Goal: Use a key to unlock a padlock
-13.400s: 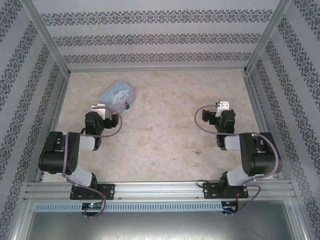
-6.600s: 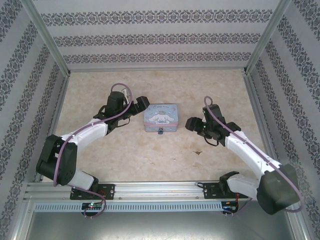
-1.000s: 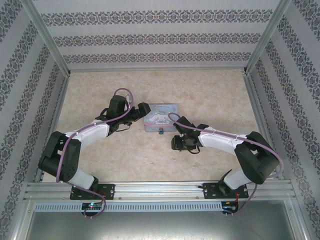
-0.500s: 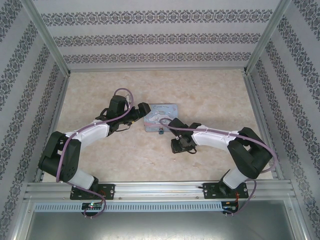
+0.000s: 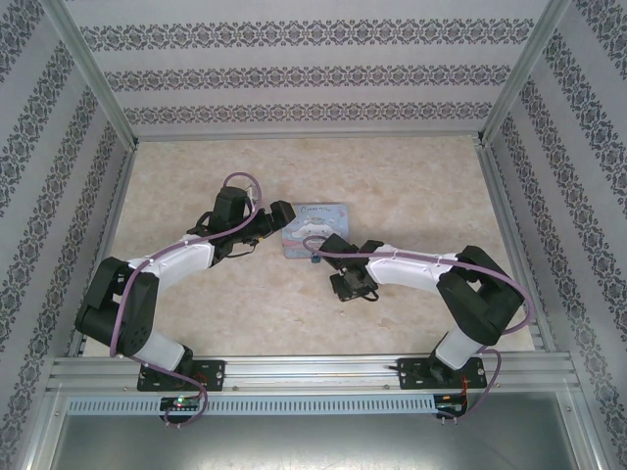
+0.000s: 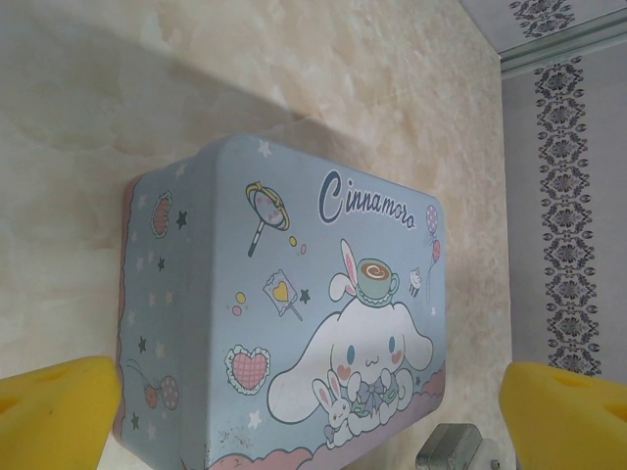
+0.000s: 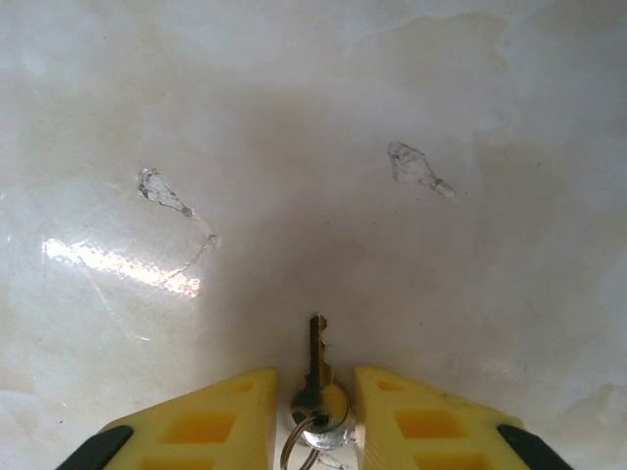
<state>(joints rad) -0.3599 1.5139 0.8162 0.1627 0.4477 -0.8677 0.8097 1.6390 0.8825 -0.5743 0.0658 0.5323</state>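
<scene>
The first part of the task looks nearly done. The right end effector is closing on the head of the key, with the blade sticking out past the yellow pads toward 12 o'clock in the wrist view and a key ring hanging below.

The padlock sits at the 6 o'clock edge of the tin box, near the middle of the desk. It is too small to tell whether its shackle is shut.

The left end effector is at the box's 9 o'clock side. Its fingers are spread wide and grip nothing, and whether they touch the box cannot be told.

In the top view the right end effector lies near the padlock, at about its 4 o'clock. Its wrist camera looks onto bare desk ahead of the blade, so the key does not seem to be lined up with the lock.

What appears to remain:
- finish gripping the key
- steady the box or lock
- bring the blade to the keyhole
- insert and turn it
- free the shackle
</scene>
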